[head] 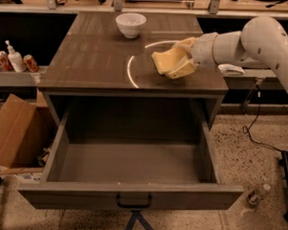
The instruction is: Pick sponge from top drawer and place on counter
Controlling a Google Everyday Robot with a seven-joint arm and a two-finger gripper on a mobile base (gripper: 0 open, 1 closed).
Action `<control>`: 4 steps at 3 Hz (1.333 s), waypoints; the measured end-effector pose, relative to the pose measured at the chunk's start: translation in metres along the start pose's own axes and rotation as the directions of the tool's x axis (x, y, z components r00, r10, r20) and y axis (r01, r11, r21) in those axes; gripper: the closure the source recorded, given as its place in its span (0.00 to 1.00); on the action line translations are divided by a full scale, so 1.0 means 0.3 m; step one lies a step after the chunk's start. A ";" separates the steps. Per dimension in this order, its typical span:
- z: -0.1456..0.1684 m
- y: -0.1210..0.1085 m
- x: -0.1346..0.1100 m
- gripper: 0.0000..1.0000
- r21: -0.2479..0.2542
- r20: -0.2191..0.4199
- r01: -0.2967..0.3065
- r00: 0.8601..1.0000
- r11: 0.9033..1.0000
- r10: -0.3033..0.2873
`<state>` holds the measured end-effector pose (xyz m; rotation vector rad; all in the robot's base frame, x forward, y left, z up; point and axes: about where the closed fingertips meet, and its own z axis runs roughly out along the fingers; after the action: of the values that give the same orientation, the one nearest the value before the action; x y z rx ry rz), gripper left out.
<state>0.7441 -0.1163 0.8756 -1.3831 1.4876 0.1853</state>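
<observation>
The pale-yellow sponge (162, 60) is in my gripper (171, 65), which reaches in from the right on the white arm. The gripper is starting to open, with the sponge just above the right middle of the counter (89, 57), beside the bright light arc. The top drawer (73, 193) is pulled fully open below the counter. Its inside shows nothing in it. Its black handle (134, 201) sits at the middle of the front panel.
A white bowl (130, 24) stands at the counter's back middle. A white cloth (230, 69) lies on a shelf to the right. A cardboard box (14, 130) stands at the left; a pump bottle and cans (13, 59) sit on the left shelf. A bottle (258, 194) lies on the floor.
</observation>
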 end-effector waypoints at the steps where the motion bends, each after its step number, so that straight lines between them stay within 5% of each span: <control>1: 0.032 -0.031 0.001 0.50 0.013 0.058 -0.077 0.995 0.997 0.076; 3: 0.056 -0.049 -0.009 0.03 0.006 0.123 -0.131 0.984 0.991 0.129; 4: 0.047 -0.053 -0.021 0.00 0.016 0.145 -0.139 0.980 0.990 0.135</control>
<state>0.7632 -0.1075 0.8822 -1.2211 1.4596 0.3444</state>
